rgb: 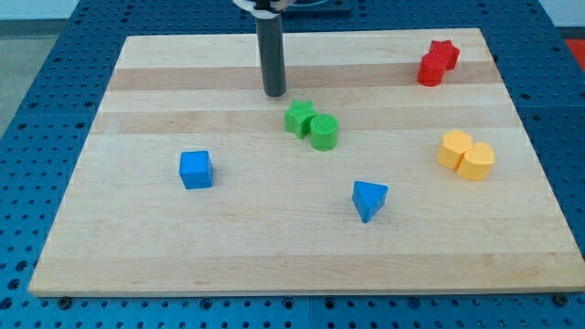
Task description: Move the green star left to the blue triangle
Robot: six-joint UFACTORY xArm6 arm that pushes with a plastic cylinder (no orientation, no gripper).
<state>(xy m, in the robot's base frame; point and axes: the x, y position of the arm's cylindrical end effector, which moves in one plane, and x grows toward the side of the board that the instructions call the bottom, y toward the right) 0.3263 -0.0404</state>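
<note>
My tip (275,92): on the tabletop (164,256), just up-left of the green star (298,119)
Green cylinder (324,132): touching the star's right
Blue triangle (368,199): lower right, apart
Jaws: none, only a rod

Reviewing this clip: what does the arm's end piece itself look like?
A plain, straight dark grey rod, round in section, with no markings. At the view's top it enters a white collar, with dark cable-like loops behind it. My tip is blunt and flat-ended.
</note>
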